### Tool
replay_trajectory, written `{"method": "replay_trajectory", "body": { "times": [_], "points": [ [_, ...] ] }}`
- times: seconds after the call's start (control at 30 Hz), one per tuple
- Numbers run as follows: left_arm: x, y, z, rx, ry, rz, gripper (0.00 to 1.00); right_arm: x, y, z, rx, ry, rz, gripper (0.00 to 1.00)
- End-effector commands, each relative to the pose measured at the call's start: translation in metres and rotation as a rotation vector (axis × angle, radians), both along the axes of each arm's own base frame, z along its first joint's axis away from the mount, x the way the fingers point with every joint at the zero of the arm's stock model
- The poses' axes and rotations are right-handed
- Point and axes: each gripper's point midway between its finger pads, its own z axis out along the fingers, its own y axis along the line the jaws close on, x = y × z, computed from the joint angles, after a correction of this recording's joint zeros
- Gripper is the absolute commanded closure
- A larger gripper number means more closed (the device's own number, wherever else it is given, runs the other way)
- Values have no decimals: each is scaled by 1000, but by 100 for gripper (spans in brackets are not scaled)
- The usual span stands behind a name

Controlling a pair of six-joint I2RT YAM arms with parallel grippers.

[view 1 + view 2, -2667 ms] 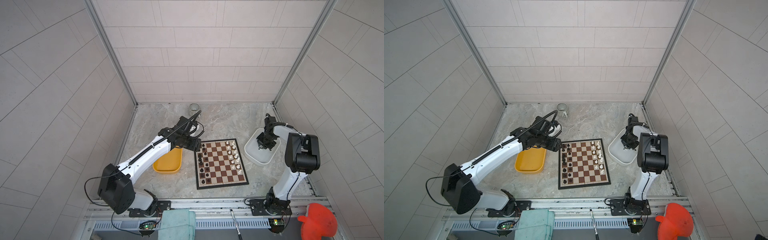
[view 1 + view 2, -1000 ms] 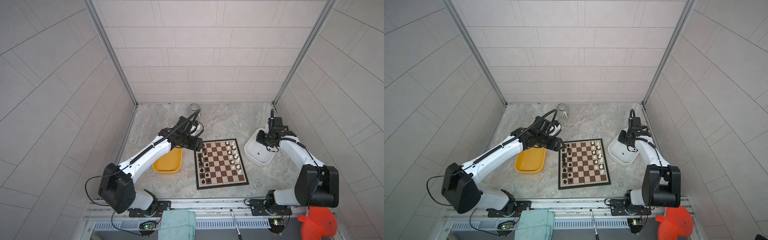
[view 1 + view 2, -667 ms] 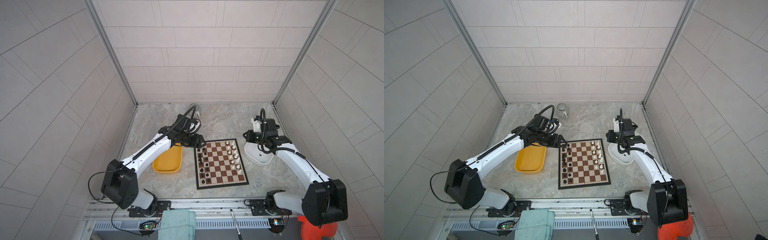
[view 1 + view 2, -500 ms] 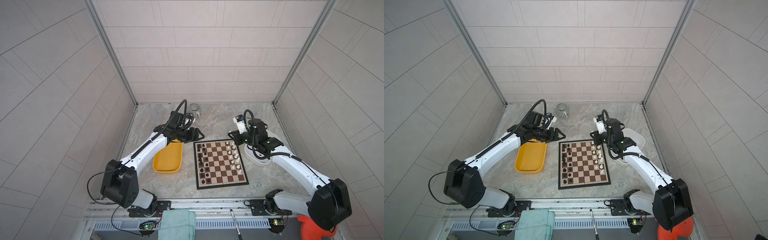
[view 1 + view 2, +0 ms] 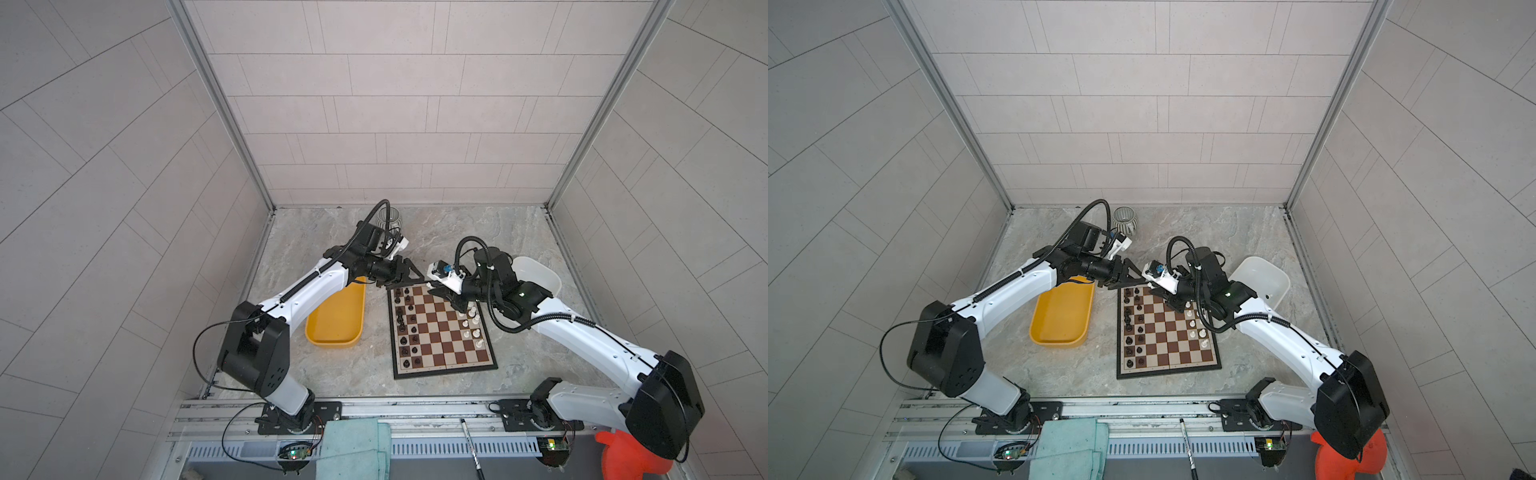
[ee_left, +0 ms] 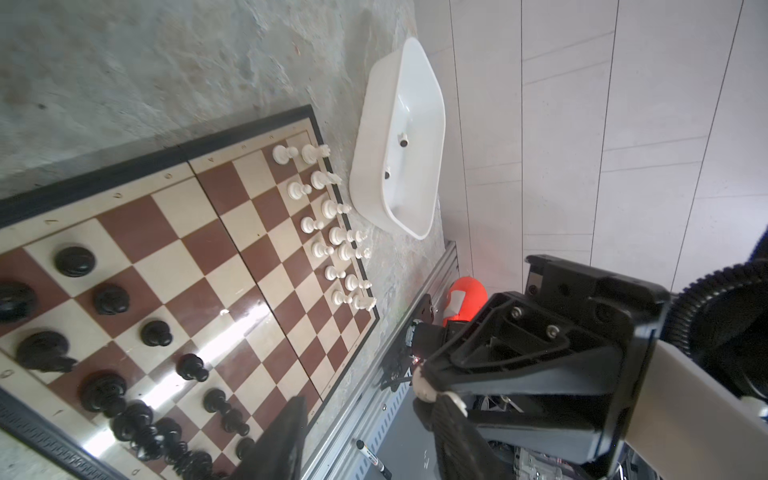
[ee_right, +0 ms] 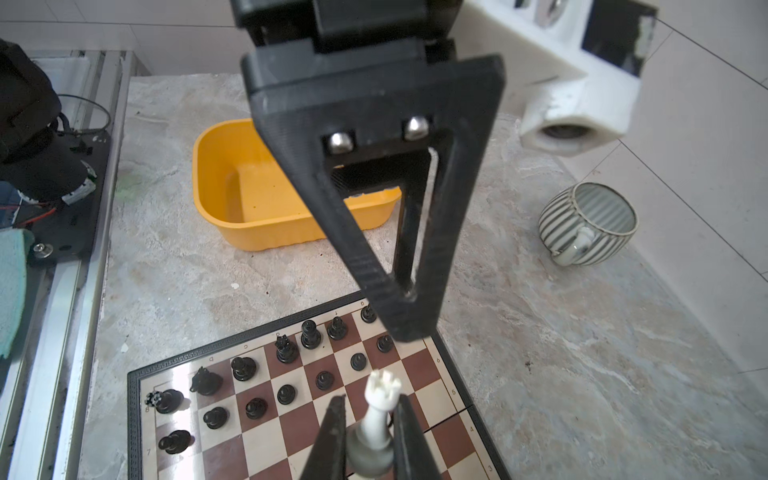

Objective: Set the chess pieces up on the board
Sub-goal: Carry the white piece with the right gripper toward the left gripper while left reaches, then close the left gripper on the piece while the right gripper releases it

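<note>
1. While the right tool [image 7: 369, 415] hangs over the far end of the board [image 5: 442, 347], it is clamped on the stem of a white piece [image 7: 381, 392] with a notched crown.
2. That piece's long axis runs along the tool's fingers. The base sits between them and the crown pokes out past the tips, so it looks nearer lying than standing. I judge it needs turning upright before it can be set down.
3. The white rows [image 5: 471, 322] stand along the board's right edge, on the holding arm's own side and back toward its base. The black rows [image 5: 405, 320] fill the left edge.
4. The left tool [image 5: 409, 277], jaws apart and empty, points at the crown from just beside it, so a hand-over looks possible.
5. Only the right wrist view shows the grip and the crown clearly. Only the left wrist view shows the white rows piece by piece, and what look like two pieces lying in the white tray [image 6: 368, 137]. In both top views the held piece is too small to make out.
</note>
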Motion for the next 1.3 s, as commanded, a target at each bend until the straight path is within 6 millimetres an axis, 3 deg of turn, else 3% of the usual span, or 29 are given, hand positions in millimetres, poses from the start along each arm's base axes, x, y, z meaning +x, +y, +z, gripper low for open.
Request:
{"method": "replay_trajectory", "body": {
  "times": [0.0, 0.23, 0.9, 1.2, 1.27],
  "points": [
    [-6, -12, 20, -44, -36, -60, 45, -11, 0, -5, -27, -33, 69, 100],
    [-19, -23, 13, -39, -3, -105, 49, -7, -1, -3, -14, -39, 39, 100],
    [-31, -44, 0, -52, 82, -142, 72, 0, -8, 11, 36, -61, -29, 100],
    [-15, -54, 6, -124, 78, -75, 90, -12, -13, 26, 67, -59, -31, 100],
    [-13, -54, 11, -145, 57, -62, 94, -13, -17, 36, 98, -39, -70, 85]
  ]
}}
